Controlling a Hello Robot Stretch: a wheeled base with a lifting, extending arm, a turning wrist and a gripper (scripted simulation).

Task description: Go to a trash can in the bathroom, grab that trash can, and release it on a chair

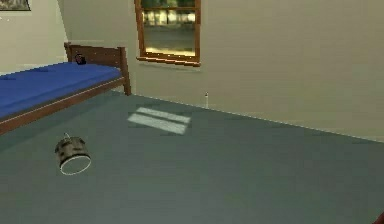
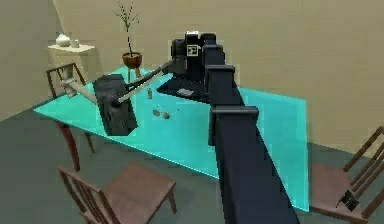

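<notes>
1 dark trash can (image 2: 118, 105) shows at the fingers (image 2: 150, 72) near the table's (image 2: 270, 120) left edge, and you cannot tell their state or whether they hold it, so releasing here risks landing it on the table, not the chair (image 2: 135, 188).

The arm (image 2: 240, 150) hides a strip across the table (image 2: 283, 122). By the table, the near chair (image 2: 118, 195) is cut by the bottom edge, the right chair (image 2: 350, 182) by the right edge. Small things (image 2: 160, 113) on the table are too tiny to name. The pincer (image 2: 105, 92) ends at a dark box (image 2: 118, 110), perhaps on the table; whether it holds anything cannot be told. The bed (image 1: 50, 92) runs off the left edge, the window (image 1: 168, 30) off the top.
</notes>
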